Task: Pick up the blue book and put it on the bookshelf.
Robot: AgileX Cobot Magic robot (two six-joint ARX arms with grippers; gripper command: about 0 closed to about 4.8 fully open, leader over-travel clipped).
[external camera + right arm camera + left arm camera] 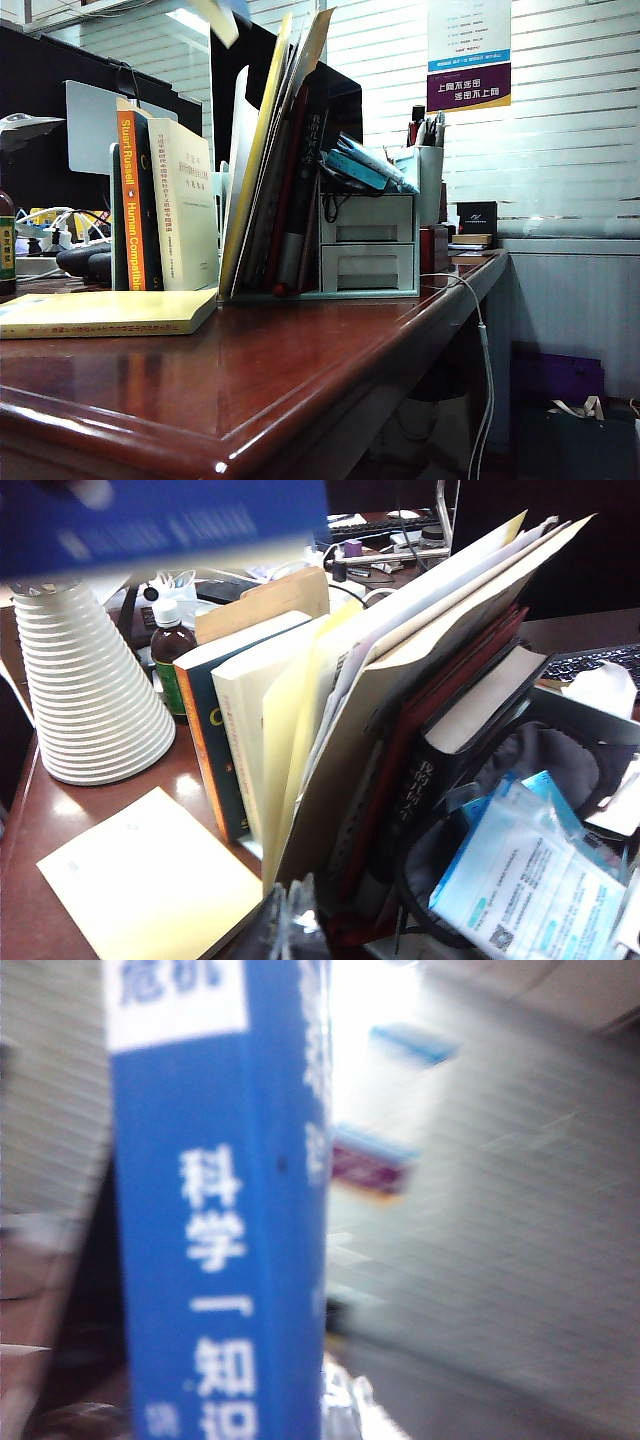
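Note:
The blue book [215, 1210] fills the left wrist view spine-on, upright and blurred, with white Chinese text. My left gripper [230, 1425] is shut on it; one clear fingertip [345, 1400] shows beside the spine. From the right wrist view the blue book [150, 520] hovers as a blurred band above the bookshelf's standing books. The bookshelf [330, 294] stands on the table, packed with upright books and folders. My right gripper [292, 920] hangs above the shelf's near end, fingers together and holding nothing. Neither gripper shows in the exterior view.
A pale-yellow paperback [100, 312] lies flat on the table in front of the shelf, also seen as the paperback [150, 890]. A grey two-drawer box [367, 245] sits right of the shelf. A white ribbed cone [90, 690] and a brown bottle [172, 645] stand behind.

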